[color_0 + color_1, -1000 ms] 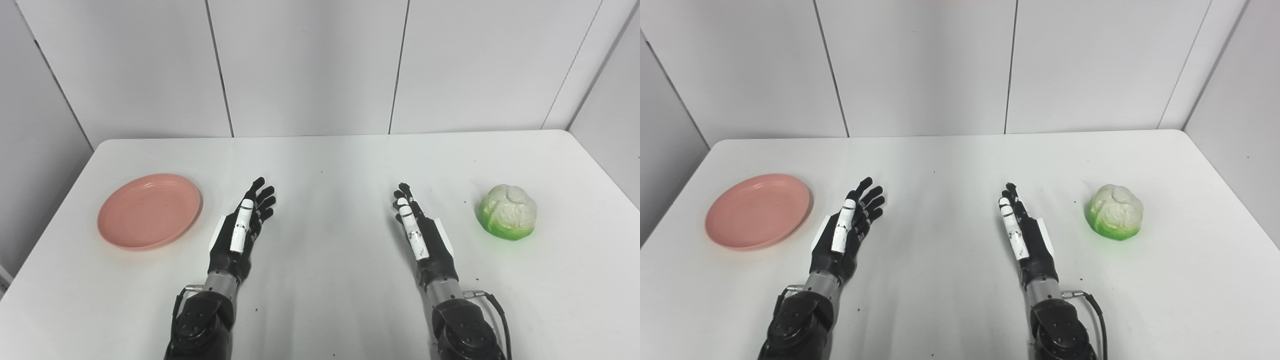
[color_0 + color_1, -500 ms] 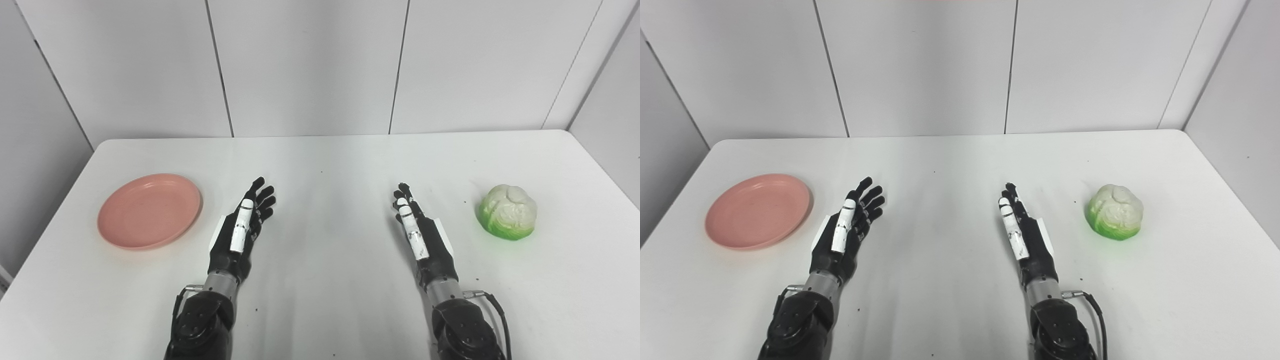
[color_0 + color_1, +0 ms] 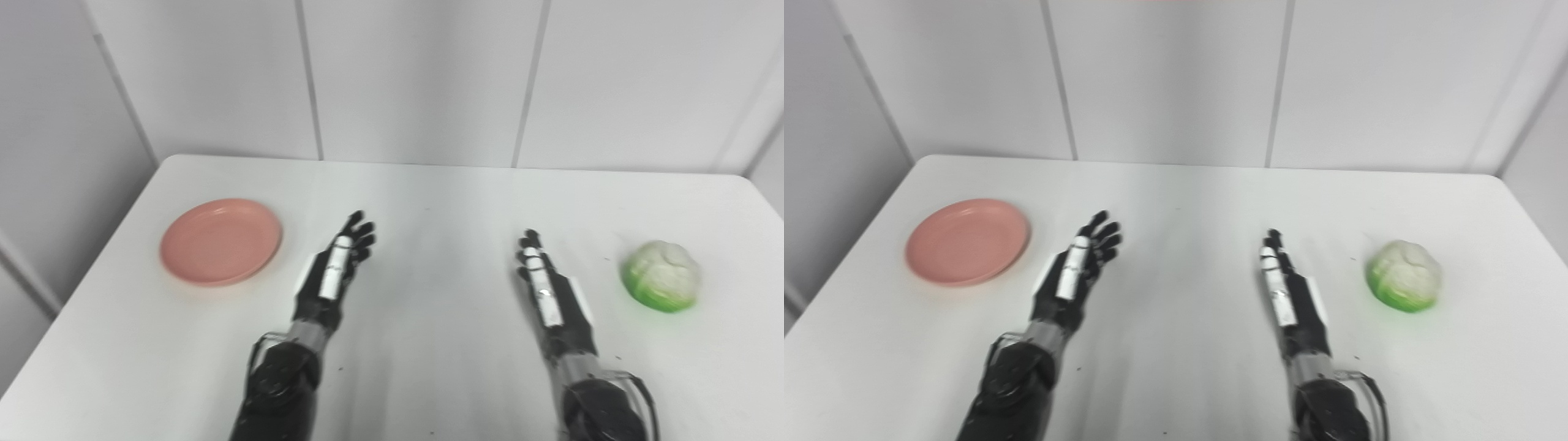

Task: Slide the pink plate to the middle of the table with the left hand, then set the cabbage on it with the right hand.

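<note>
While fingers splay empty | round smooth pink plate (image 3: 220, 241) | crinkled cabbage (image 3: 661, 275)

A white table (image 3: 429, 202) with rounded far corners fills the near and middle part of the scene, its top smooth, faintly glossy and dotted with a few small dark specks. Behind its far edge stands a wall (image 3: 416, 79) of plain pale grey panels split by thin dark upright seams, and similar panels close in at an angle on the far left (image 3: 55, 153) and far right. The light is even and soft, giving only faint shadows on the tabletop; the pictures are slightly blurred.
</note>
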Motion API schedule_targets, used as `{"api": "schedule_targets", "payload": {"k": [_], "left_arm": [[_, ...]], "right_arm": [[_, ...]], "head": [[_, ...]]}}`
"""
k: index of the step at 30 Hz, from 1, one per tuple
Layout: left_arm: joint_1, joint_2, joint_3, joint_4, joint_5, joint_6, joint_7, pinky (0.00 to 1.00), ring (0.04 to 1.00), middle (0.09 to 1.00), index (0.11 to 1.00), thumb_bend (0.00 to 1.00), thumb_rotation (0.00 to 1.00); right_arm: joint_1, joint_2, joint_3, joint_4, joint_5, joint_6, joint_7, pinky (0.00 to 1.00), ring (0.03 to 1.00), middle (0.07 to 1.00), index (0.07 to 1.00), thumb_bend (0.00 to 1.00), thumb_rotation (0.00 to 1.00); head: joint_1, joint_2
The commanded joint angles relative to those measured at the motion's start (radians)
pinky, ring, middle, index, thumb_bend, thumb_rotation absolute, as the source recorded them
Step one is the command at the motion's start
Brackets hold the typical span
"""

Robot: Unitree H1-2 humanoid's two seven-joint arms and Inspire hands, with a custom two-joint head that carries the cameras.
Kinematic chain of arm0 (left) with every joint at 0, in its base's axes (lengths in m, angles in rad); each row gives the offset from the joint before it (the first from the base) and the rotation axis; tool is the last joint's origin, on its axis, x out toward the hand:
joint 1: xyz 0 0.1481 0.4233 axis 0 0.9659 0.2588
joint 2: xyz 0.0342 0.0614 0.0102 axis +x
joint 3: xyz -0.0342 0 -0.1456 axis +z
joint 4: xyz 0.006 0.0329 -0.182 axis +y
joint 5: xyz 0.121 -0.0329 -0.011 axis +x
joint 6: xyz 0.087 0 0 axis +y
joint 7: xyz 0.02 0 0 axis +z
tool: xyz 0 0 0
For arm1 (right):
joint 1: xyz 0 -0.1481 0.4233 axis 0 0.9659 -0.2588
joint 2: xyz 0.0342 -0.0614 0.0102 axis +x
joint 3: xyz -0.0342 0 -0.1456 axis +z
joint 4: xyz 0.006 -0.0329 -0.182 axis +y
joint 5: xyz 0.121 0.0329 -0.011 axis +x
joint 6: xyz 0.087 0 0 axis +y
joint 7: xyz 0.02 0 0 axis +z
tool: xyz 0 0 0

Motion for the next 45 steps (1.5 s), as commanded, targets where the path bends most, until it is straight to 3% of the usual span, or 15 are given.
{"api": "schedule_targets", "payload": {"k": [1, 12, 27, 32, 45], "left_arm": [[-0.007, -0.018, -0.017, 0.041, 0.020, -0.003, 0.011, 0.95, 0.924, 0.926, 0.931, 0.47, 1.00], [-0.020, -0.052, -0.030, 0.083, 0.058, -0.022, 0.041, 0.93, 0.920, 0.924, 0.928, 0.45, 1.00], [-0.023, -0.046, -0.032, 0.083, 0.048, -0.026, 0.039, 0.94, 0.928, 0.924, 0.928, 0.46, 1.00], [-0.022, -0.044, -0.027, 0.058, 0.040, -0.020, 0.038, 0.95, 0.927, 0.923, 0.928, 0.45, 1.00], [-0.015, -0.036, -0.017, -0.123, 0.005, 0.040, 0.030, 0.97, 0.927, 0.926, 0.928, 0.49, 1.00]], "right_arm": [[-0.015, -0.012, -0.013, -0.016, 0.035, -0.059, 0.029, 0.98, 0.967, 0.973, 0.983, 0.18, 1.00], [-0.015, -0.032, -0.028, 0.006, 0.054, -0.093, 0.048, 1.00, 0.985, 0.988, 0.996, 0.17, 1.00], [-0.014, -0.027, -0.028, 0.006, 0.041, -0.086, 0.042, 1.00, 0.979, 0.979, 0.989, 0.16, 1.00], [-0.015, -0.025, -0.032, 0.009, 0.074, -0.085, 0.058, 1.00, 0.990, 0.996, 1.000, 0.14, 1.00], [-0.015, -0.024, -0.027, 0.016, 0.062, -0.088, 0.046, 1.00, 0.985, 0.989, 0.999, 0.15, 1.00]], "head": [[0.032, -0.011], [0.116, -0.041], [0.098, -0.042], [0.097, -0.042], [0.092, -0.043]]}}
